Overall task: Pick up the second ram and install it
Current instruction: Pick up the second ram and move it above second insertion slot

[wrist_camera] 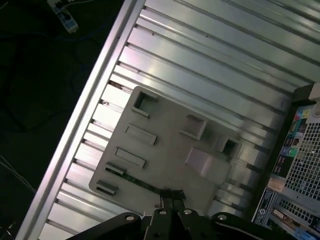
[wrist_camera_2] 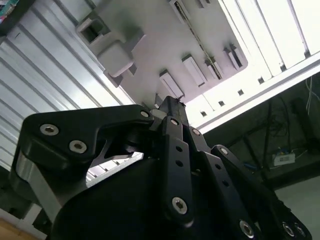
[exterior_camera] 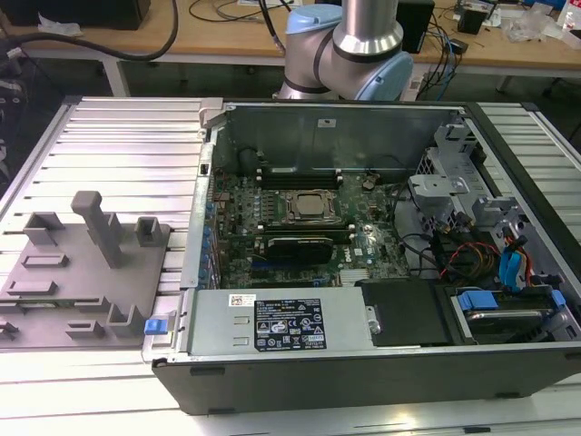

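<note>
Arm base (exterior_camera: 345,45) stands behind the open computer case (exterior_camera: 363,377), and its silver tube rises straight up to the upper border of the exterior view. In both wrist views we look down along the gripper (wrist_camera: 170,194), which points downward and hangs well above the grey fixture plate (wrist_camera: 165,127), over one long edge of it.

The gripper is closed: in the second wrist view its black fingertips (wrist_camera_2: 167,102) come together at one point, and we see nothing clamped between them. It touches nothing.

The second ram (wrist_camera: 135,181) lies on the fixture plate, as a thin dark green strip running along that same edge (we make it out in the first wrist view). One end of the strip passes behind the gripper, so we cannot tell where it stops.

The fixture plate rests on the ribbed aluminium tabletop (exterior_camera: 127,154), to the exterior view's left of the computer case and just beside it. Inside the computer case the motherboard (exterior_camera: 363,245) lies flat, with the processor socket (exterior_camera: 309,207) in the middle, between long black slot rails (exterior_camera: 300,175).
</note>
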Controlling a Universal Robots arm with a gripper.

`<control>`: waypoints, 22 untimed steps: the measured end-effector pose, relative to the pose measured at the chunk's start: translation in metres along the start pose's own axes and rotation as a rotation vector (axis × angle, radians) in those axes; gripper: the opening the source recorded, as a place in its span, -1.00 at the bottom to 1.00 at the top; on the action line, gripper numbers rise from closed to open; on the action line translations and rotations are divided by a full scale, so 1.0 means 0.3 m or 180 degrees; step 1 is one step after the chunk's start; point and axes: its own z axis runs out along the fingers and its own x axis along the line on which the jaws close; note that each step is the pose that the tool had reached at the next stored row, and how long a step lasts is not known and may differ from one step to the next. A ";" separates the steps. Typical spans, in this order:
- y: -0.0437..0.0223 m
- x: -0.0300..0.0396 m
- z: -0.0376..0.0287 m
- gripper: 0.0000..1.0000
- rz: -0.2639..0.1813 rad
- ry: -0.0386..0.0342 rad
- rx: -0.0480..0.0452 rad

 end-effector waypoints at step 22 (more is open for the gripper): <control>0.000 0.000 0.000 -0.79 -0.1125 0.0046 -0.0026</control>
